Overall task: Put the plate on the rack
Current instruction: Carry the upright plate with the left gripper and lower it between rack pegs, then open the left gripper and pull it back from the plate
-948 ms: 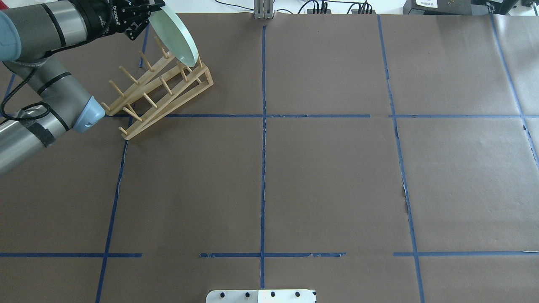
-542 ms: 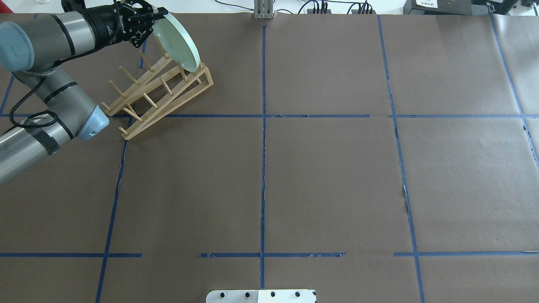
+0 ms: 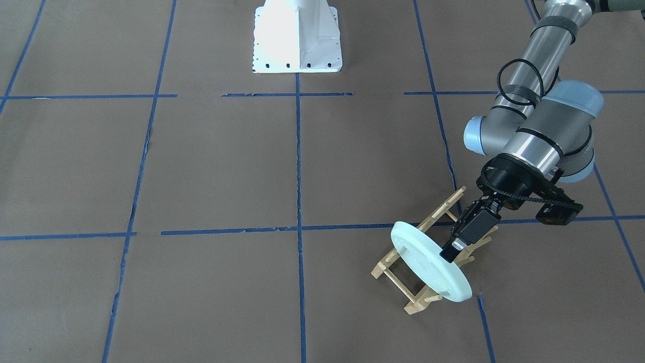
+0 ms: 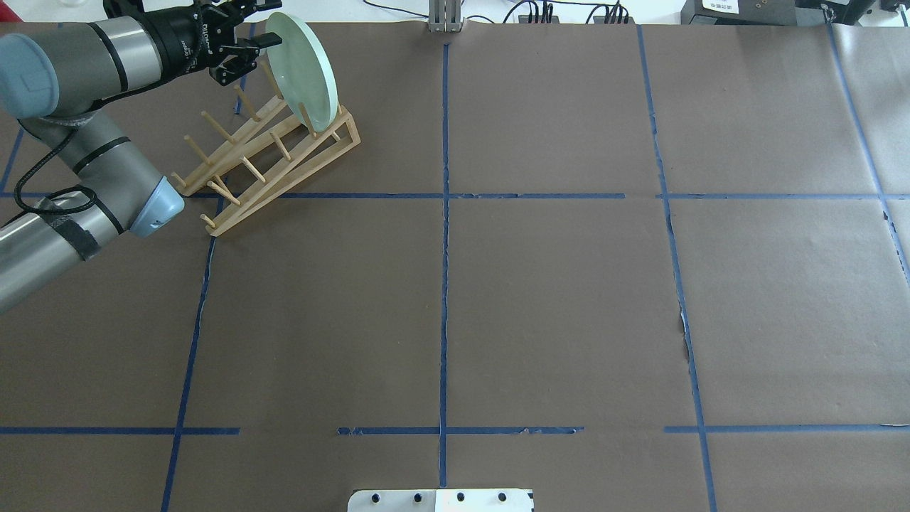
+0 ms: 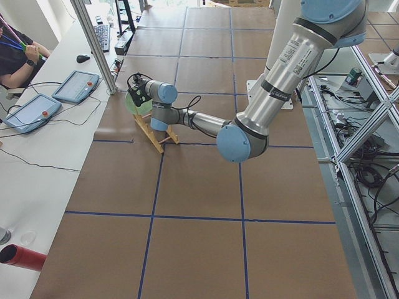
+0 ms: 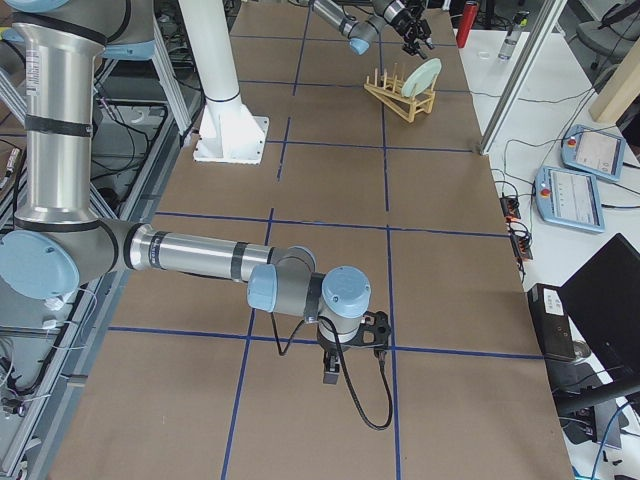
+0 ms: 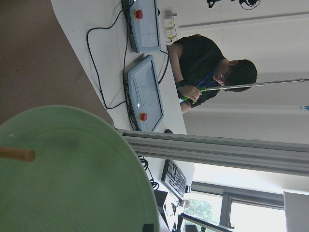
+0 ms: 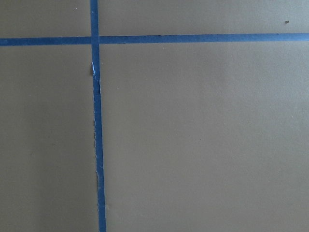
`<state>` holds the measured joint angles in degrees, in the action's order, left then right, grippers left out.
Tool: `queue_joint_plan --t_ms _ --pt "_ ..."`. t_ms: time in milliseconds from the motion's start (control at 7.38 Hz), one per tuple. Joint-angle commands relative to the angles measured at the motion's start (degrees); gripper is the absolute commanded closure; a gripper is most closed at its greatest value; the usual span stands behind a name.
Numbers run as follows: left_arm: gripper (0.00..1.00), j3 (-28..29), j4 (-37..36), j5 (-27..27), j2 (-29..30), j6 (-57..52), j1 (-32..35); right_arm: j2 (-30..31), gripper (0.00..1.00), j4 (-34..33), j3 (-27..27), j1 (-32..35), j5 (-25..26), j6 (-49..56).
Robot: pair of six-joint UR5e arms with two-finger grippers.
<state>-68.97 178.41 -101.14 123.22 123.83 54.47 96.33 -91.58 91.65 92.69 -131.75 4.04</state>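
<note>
The pale mint-green plate (image 4: 309, 71) stands on edge, leaning, between the pegs at the far end of the wooden rack (image 4: 270, 153). Both show in the front view, the plate (image 3: 428, 262) on the rack (image 3: 415, 302). My left gripper (image 4: 249, 43) is open, its jaws spread at the plate's upper rim; one finger (image 3: 452, 248) lies close to the plate's face. The left wrist view shows the plate (image 7: 72, 174) filling the lower left, with a peg (image 7: 17, 154) across it. My right gripper (image 6: 335, 372) hangs low over bare table far from the rack; I cannot tell whether it is open.
The rack sits at the table's far left corner near the edge. A metal post (image 4: 444, 18) stands at the far edge. The white robot base (image 3: 297, 35) is at the near side. An operator (image 5: 15, 53) and teach pendants (image 5: 75, 84) are at the side bench.
My left gripper has lowered the plate into the rack's end slot and opened its jaws. The plate now stands more upright on the rack.
</note>
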Motion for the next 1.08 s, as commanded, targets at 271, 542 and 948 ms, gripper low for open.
queue_joint_plan --t_ms 271,542,948 --pt "0.00 -11.13 -19.17 -16.65 -7.35 -21.00 0.55 0.00 0.00 0.00 0.02 0.04 0.00 0.00" --pt "0.00 -20.38 -37.93 -21.98 -13.42 -37.25 2.74 0.00 0.00 0.00 0.02 0.04 0.00 0.00" --pt "0.00 -33.30 -68.25 -22.08 -22.66 -75.53 7.11 0.00 0.00 0.00 0.02 0.04 0.00 0.00"
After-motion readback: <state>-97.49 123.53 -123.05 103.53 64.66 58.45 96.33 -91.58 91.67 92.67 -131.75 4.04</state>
